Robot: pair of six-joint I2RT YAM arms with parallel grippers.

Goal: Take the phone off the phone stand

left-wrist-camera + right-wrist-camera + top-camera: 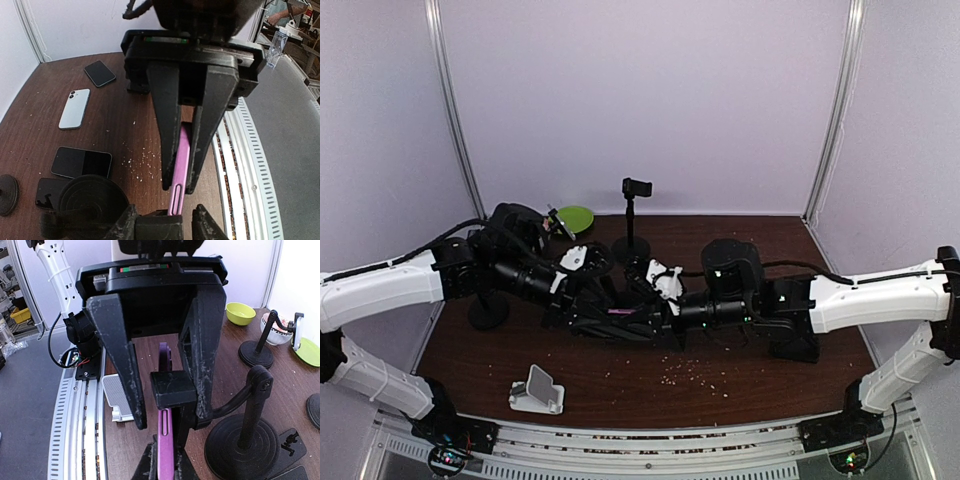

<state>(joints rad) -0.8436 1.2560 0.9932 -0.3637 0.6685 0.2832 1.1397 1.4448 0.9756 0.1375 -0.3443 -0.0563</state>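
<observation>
A phone with a purple edge [176, 195] stands edge-up in the black clamp [172, 389] of a phone stand, whose round base [245, 440] sits on the brown table. My right gripper is shut on the phone's edge just beside the clamp. My left gripper straddles the clamp from the other side. One finger [202, 385] rests against it and the other [127, 390] stands slightly off. In the top view both grippers meet at mid-table, left [610, 290] and right [645, 300], with the phone [620, 312] between them.
A white phone stand [537, 391] sits near the front edge. A tall black stand [635, 215] and a green plate [575, 217] are at the back. A white phone [75, 108] and two dark phones [99, 73] [81, 162] lie flat. A green bowl [241, 313] stands nearby.
</observation>
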